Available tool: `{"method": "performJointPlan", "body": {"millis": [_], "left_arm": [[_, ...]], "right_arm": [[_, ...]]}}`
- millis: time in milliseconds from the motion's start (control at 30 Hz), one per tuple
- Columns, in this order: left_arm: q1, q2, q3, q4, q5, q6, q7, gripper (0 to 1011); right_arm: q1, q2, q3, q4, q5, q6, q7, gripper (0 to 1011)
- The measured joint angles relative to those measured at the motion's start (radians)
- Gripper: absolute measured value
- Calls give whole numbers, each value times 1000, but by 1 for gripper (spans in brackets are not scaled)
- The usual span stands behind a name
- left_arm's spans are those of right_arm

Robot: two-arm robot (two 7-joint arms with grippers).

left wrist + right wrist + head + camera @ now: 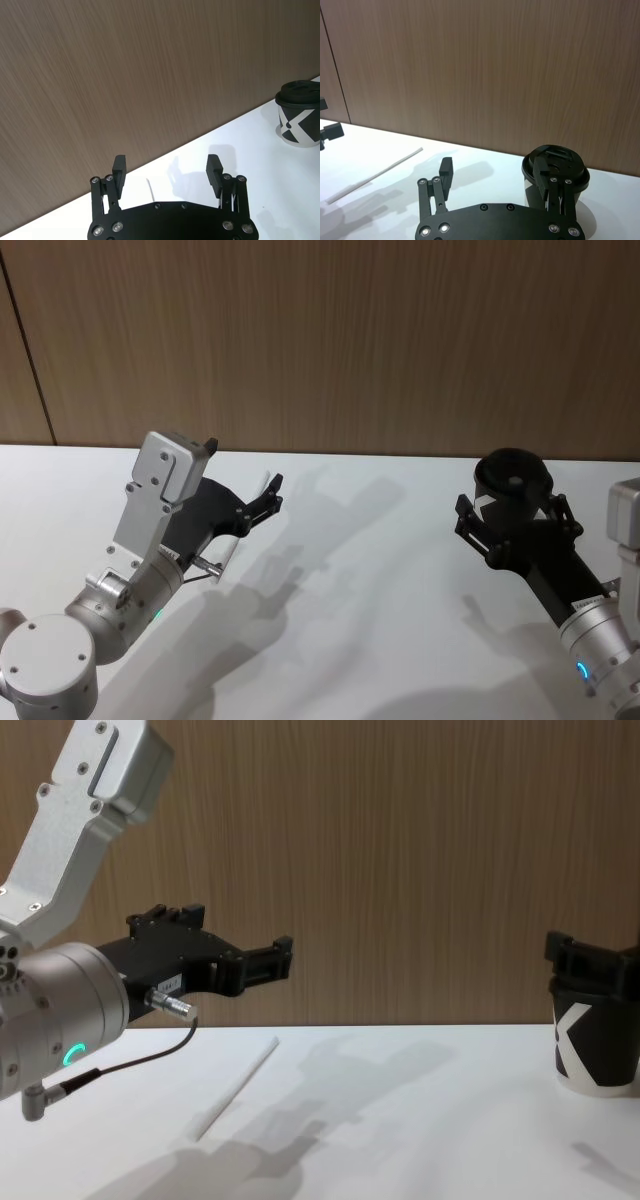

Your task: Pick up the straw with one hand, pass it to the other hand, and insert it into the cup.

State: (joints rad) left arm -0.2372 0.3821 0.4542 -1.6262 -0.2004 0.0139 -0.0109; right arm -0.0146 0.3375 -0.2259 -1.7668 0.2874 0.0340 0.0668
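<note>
The white straw (237,1088) lies flat on the white table, at the left. My left gripper (275,958) hovers open a little above it, and the straw's end (150,188) shows between and below the fingers. In the head view part of the straw (230,555) sticks out from under that gripper (242,470). The black cup (512,478) with its white K mark stands upright at the right. My right gripper (512,515) is open just in front of the cup, one finger overlapping the cup (555,170) in the right wrist view. Nothing is held.
A brown wood-panelled wall runs along the table's far edge (330,454). The white tabletop (380,570) stretches bare between the two arms, crossed by the arms' shadows.
</note>
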Motion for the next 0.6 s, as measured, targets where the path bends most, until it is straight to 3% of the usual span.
{"method": "performJointPlan", "body": {"millis": [600], "left_arm": [[0, 0, 0, 0, 0, 0, 0, 1002]], "right_arm": [[0, 0, 0, 0, 0, 0, 0, 1001]]}}
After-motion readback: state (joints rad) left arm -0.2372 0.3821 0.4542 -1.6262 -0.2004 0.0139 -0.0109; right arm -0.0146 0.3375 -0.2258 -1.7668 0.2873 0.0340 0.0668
